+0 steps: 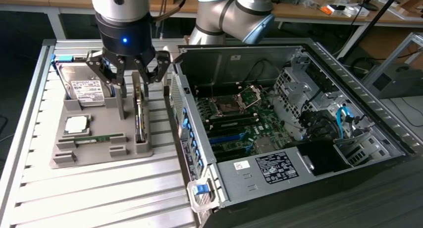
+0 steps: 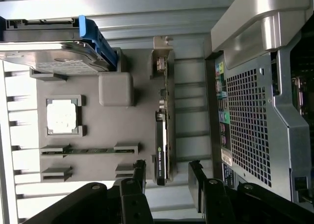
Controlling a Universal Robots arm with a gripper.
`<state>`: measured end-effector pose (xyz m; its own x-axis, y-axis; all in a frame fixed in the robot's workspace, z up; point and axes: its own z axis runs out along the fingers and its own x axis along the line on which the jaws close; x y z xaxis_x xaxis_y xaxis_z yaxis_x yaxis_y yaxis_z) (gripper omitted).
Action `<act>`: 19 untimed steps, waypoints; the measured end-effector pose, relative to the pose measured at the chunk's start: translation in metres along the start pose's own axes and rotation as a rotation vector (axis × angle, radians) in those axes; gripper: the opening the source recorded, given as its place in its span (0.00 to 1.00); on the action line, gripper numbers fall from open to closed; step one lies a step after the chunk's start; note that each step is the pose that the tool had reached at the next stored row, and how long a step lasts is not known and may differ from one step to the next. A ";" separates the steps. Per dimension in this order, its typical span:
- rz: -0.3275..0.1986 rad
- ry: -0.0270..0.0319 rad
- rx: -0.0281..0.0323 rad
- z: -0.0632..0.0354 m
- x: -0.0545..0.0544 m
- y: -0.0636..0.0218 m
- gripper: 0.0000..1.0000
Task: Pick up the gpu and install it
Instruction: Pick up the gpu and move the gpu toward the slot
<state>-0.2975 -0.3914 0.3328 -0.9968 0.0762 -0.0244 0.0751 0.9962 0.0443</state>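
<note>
Task status: the pickup has not been made and the installation has not begun. At the exterior view's left, the slatted table (image 1: 33, 153) carries a grey holder (image 1: 99, 151). A hard drive (image 1: 86, 86) is propped in the holder's upper-left part, a processor (image 1: 76, 124) sits below it, and a RAM stick (image 1: 99, 138) stands on its long edge lower down. Along the holder's right edge, centre-left of the frame, the gpu (image 1: 139, 114) stands on its long thin edge in its slot. The gripper (image 1: 129, 79) hangs over the card with its fingers spread wide and grips nothing. In the wrist view the gpu (image 2: 162, 135) runs toward the gap between the parted fingers (image 2: 139, 177), with no contact visible. Clearance: to the card's left, a grey post of the holder and the hard drive stand near. To its right, the rear wall of the computer case (image 1: 198, 139) lies just beside the holder, so the finger on that side appears to have only a narrow lane. Right of centre, the case lies open side up with the motherboard (image 1: 238, 119) exposed and free room above it.
</note>
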 end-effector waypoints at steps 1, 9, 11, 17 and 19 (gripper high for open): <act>0.000 0.0001 0.0001 0.0004 0.000 0.0001 0.48; 0.000 -0.0001 -0.0001 0.0051 0.000 0.0002 0.48; 0.000 -0.0001 -0.0001 0.0068 0.001 0.0002 0.48; 0.000 0.0000 0.0000 0.0119 0.001 0.0002 0.48; 0.000 0.0000 0.0001 0.0135 0.001 0.0009 0.48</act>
<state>-0.2980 -0.3898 0.3193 -0.9968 0.0764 -0.0244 0.0753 0.9962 0.0442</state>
